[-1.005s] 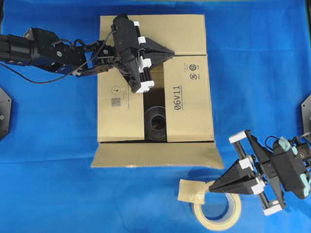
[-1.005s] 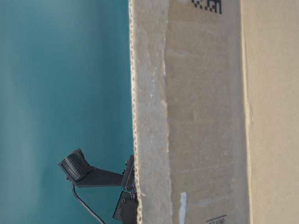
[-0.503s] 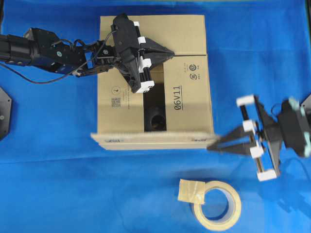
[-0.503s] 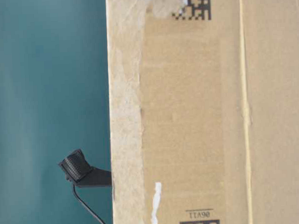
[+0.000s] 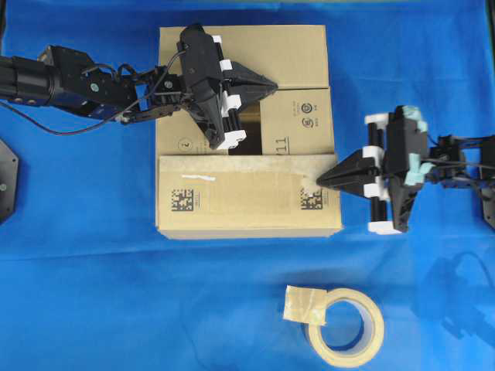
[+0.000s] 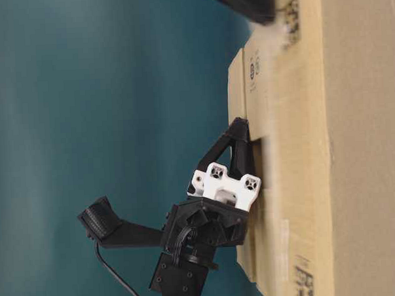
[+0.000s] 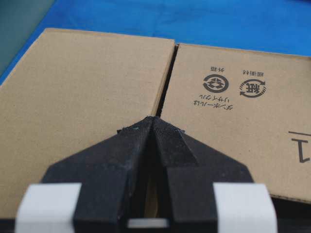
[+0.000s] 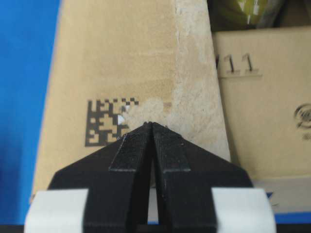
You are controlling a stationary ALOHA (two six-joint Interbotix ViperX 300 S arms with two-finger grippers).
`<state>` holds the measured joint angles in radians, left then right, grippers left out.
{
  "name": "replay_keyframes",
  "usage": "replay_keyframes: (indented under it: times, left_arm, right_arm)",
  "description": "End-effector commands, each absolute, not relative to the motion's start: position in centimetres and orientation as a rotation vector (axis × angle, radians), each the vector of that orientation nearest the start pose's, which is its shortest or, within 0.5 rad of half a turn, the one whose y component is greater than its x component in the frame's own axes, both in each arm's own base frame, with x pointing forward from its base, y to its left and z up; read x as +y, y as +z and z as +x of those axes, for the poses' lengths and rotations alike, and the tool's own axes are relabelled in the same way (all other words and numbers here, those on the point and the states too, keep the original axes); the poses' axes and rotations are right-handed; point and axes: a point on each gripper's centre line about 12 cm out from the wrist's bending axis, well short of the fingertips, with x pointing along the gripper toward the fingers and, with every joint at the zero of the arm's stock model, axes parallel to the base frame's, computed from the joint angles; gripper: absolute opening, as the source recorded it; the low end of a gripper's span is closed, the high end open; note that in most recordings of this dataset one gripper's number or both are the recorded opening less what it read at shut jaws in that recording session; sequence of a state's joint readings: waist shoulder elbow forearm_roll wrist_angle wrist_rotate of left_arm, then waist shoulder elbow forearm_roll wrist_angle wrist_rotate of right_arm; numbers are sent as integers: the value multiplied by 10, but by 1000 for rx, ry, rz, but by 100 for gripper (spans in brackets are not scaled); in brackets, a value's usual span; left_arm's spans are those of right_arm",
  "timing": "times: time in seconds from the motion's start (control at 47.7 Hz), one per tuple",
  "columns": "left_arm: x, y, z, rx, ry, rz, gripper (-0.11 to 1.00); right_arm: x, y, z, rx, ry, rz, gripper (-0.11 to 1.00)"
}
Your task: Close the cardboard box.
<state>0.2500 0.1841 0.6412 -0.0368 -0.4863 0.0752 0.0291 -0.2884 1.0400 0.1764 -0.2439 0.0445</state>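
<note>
The cardboard box stands mid-table on blue cloth. Its near flap, with QR prints and old tape, lies folded over the top. The side flap printed 06V11 is also down, but the far flap is still open. My left gripper is shut, its tips resting at the seam between the far and side flaps. My right gripper is shut too, with its tips on the near flap's right end beside a QR print. The table-level view shows the box side-on with my left gripper against it.
A beige tape roll with a loose tape end lies on the cloth in front of the box. A black mount sits at the left table edge. The left arm stretches in from the far left.
The near flap swung over from standing open and folded over the box top. My right gripper moved from the tape roll up to that flap's right end. The left arm stayed put.
</note>
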Motion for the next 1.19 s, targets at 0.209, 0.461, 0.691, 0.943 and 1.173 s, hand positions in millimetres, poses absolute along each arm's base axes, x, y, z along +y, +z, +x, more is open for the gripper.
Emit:
replay_keyframes:
  times: [0.209, 0.461, 0.691, 0.943, 1.173]
  left_arm:
    - [103, 163, 416, 320, 248, 0, 0]
    - [100, 211, 411, 302, 239, 10, 0]
    - [114, 265, 401, 272, 272, 43, 0]
    - [175, 287, 393, 363, 396, 29, 0]
    - [228, 271, 394, 577, 460, 1, 0]
  right_arm:
    - [2, 169, 304, 515, -76, 199, 0]
    - [3, 170, 305, 509, -74, 197, 0]
    - [2, 171, 306, 506, -74, 195, 0]
    - [2, 172, 307, 495, -74, 193, 0]
    - [2, 172, 307, 487, -73, 185, 0]
